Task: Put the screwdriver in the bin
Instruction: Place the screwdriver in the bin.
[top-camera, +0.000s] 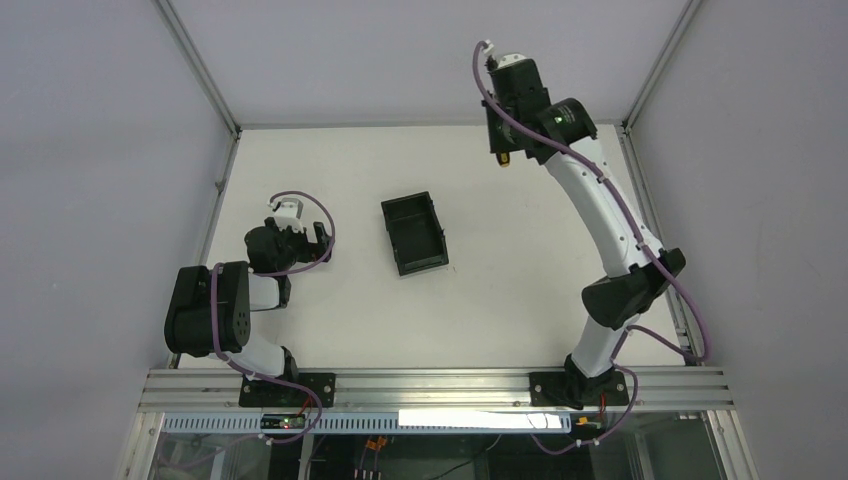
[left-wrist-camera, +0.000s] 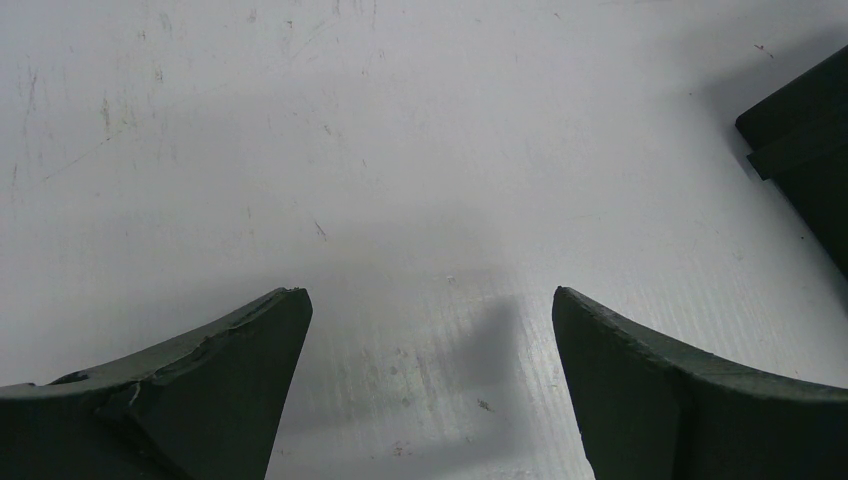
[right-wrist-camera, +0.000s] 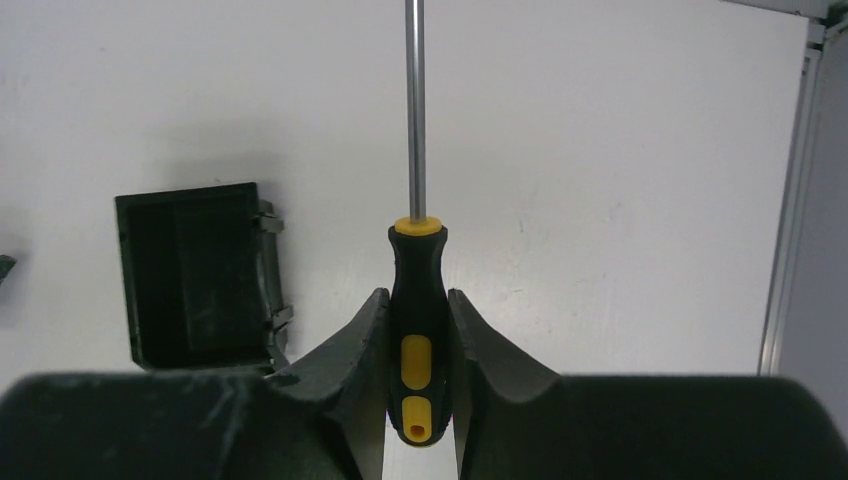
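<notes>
My right gripper (right-wrist-camera: 417, 300) is shut on the black and yellow handle of the screwdriver (right-wrist-camera: 418, 310), whose thin metal shaft points away from the wrist. In the top view this gripper (top-camera: 503, 150) is raised over the far right of the table, and only the screwdriver's orange handle end (top-camera: 505, 160) shows below it. The black open-top bin (top-camera: 414, 233) sits empty at the table's middle; it also shows in the right wrist view (right-wrist-camera: 195, 275), left of the screwdriver. My left gripper (left-wrist-camera: 430, 300) is open and empty, low over bare table, with the bin's corner (left-wrist-camera: 805, 150) at its right.
The white table (top-camera: 500, 290) is fenced by aluminium rails, with a post along the right edge (right-wrist-camera: 795, 200). Grey walls stand on both sides. The left arm (top-camera: 215, 305) is folded near the left front.
</notes>
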